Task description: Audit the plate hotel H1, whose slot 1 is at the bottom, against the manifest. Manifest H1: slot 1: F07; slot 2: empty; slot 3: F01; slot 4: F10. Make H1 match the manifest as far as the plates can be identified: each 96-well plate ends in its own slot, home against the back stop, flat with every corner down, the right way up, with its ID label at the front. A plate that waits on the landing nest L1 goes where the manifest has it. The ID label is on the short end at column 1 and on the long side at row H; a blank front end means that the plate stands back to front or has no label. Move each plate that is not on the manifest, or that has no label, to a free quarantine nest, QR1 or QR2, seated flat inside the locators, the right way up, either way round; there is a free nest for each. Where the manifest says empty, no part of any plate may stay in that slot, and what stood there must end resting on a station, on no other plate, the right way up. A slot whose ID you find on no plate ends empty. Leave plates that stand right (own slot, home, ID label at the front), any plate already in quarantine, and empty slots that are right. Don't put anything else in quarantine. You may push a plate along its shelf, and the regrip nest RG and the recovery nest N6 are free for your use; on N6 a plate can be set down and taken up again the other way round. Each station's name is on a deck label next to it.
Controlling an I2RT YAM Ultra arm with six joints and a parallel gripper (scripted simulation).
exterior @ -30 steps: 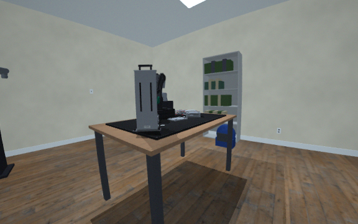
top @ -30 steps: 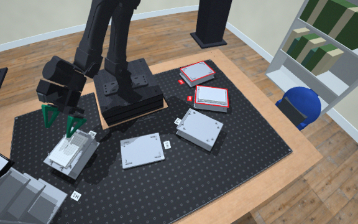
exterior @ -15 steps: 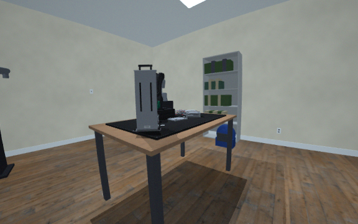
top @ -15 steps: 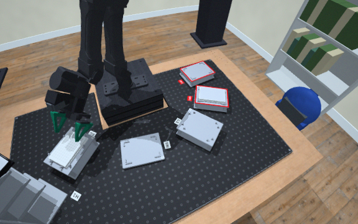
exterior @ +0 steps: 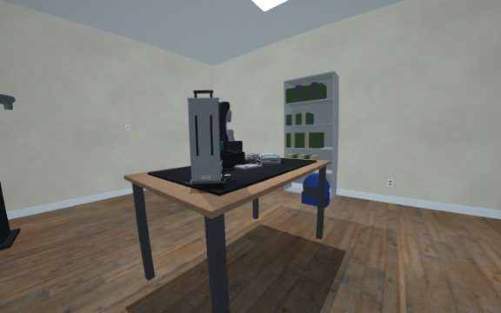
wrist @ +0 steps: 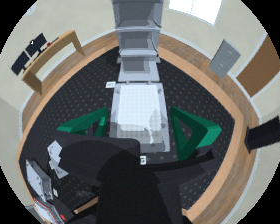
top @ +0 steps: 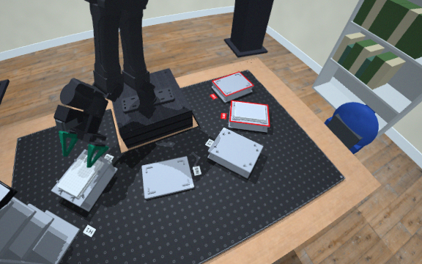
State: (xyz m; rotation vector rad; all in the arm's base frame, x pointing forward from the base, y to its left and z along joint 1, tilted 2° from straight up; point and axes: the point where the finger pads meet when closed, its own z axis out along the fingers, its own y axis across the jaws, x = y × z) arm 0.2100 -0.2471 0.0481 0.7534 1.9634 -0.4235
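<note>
Hotel H1: sits at the near left corner of the surface; from the top view you cannot read its slots, so any plate fault inside stays unchecked from here.
Plate on landing nest: white 96-well plate lies on the grey landing nest just beside the hotel; its ID label is too small to read, so you risk sending it to the wrong slot if you lift before identifying it.
Hand: green fingers spread fully wide, holding nothing, hovering over the plate's far end; one finger overlaps the plate edge in the top view. If you descend off-centre, a fingertip can land on the wells instead of straddling the walls and tip the plate out of its locators.
Grip risk: closing on the short end alone would likely let the plate sag or twist, and then it will not go flat into a slot.
Regrip nest: flat grey nest in the middle of the black mat, nothing on it; keep it free for turning the plate round.
Raised nest: pegged grey block to the right, nothing on it.
Quarantine nests: the nearer red-rimmed nest already carries a plate, the farther one looks free; dropping a labelled, manifest plate there would be an error.
</note>
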